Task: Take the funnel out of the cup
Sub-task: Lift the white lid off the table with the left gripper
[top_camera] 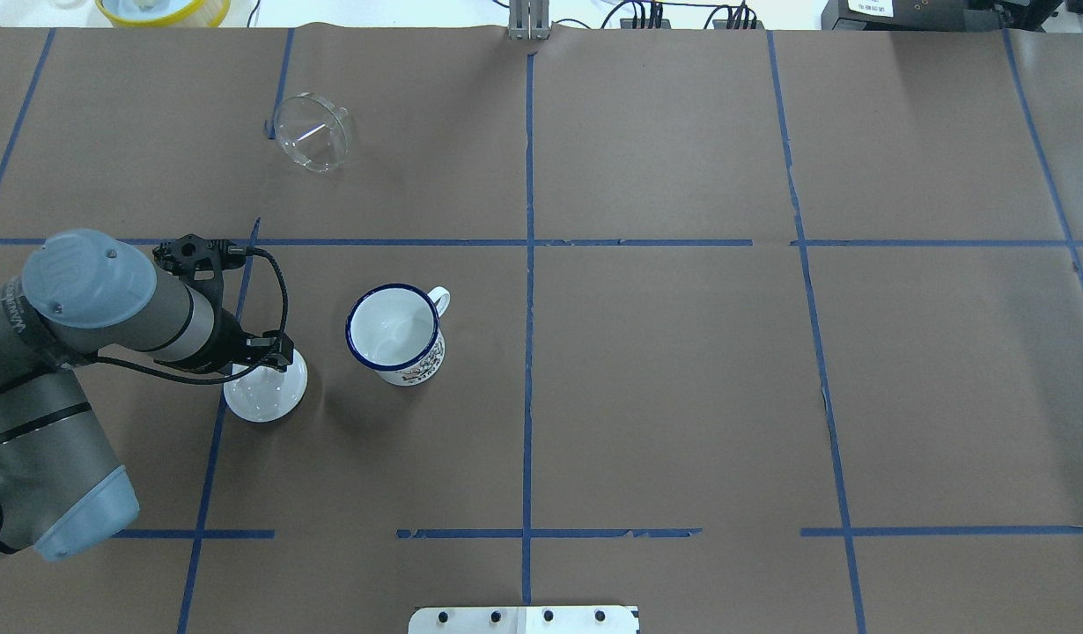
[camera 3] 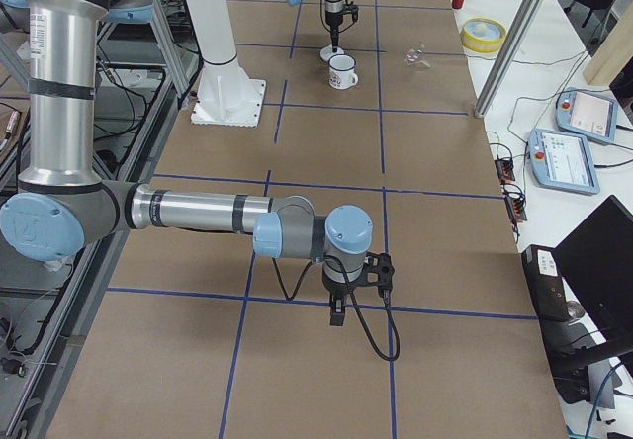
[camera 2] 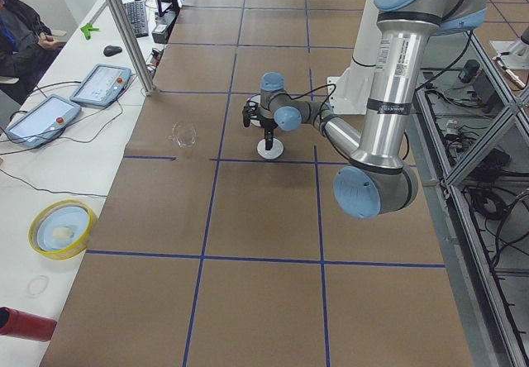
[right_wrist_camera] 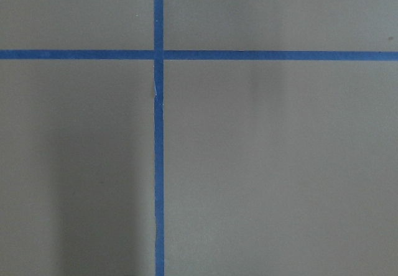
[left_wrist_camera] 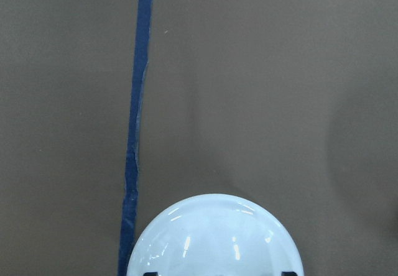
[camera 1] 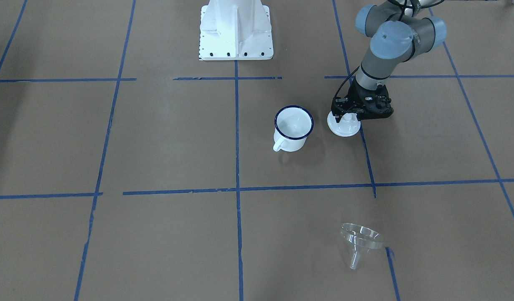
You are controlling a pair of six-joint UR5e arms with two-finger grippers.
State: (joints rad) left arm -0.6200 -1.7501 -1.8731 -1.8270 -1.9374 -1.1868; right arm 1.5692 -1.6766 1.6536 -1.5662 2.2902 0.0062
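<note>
The clear funnel point(camera 1: 359, 242) lies on its side on the brown paper, far from the cup point(camera 1: 293, 127); it also shows in the overhead view point(top_camera: 311, 132). The cup, a white mug with a dark blue rim, stands upright and empty point(top_camera: 396, 333). My left gripper point(camera 1: 348, 116) hangs over a white knobbed lid point(camera 1: 344, 128) that rests on the table beside the cup. In the left wrist view its jaws stand wide apart over the lid point(left_wrist_camera: 214, 239). My right gripper point(camera 3: 337, 312) shows only in the exterior right view, high over bare paper; it is wide open.
Blue tape lines point(top_camera: 528, 264) divide the brown paper. The robot's white base point(camera 1: 236, 29) stands at the table's edge. A yellow bowl point(camera 2: 59, 228) and tablets point(camera 2: 99, 84) lie on the white side table beyond the funnel.
</note>
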